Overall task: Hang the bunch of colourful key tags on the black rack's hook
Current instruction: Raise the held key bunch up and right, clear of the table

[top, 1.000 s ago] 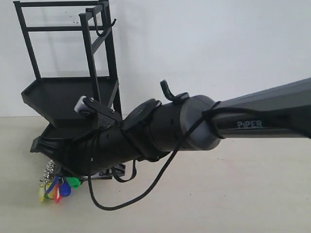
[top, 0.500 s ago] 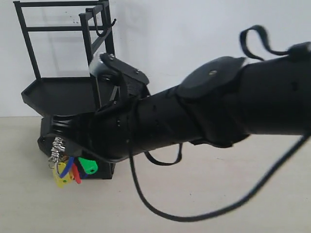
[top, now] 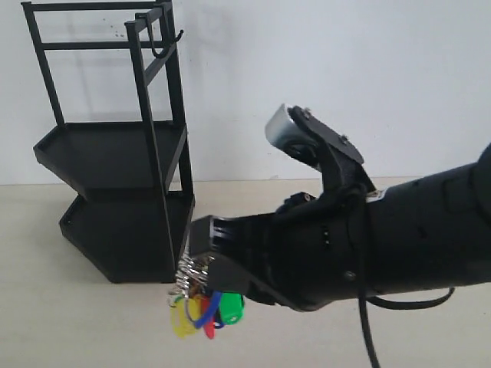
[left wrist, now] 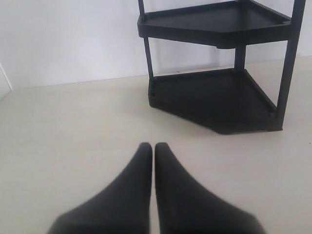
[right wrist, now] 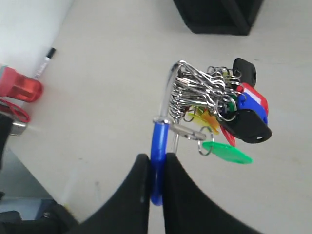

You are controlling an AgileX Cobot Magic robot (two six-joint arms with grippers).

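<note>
Colourful key tag bunch [top: 201, 305]: now lifted off the table [top: 69, 337] and drawn out from the black rack [top: 115, 153] foot, its blue loop [right wrist: 157, 141] clenched in the right gripper [right wrist: 155, 158] fingers, the hook [top: 161, 52] well above, so the raise remains; left gripper [left wrist: 153, 146] fingers pressed together, empty.

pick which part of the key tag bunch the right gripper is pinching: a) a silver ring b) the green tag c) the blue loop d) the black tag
C: in the right wrist view the right gripper is closed on the blue loop of the colourful key tag bunch, and none of the tags or silver rings sits between its fingers.
</note>
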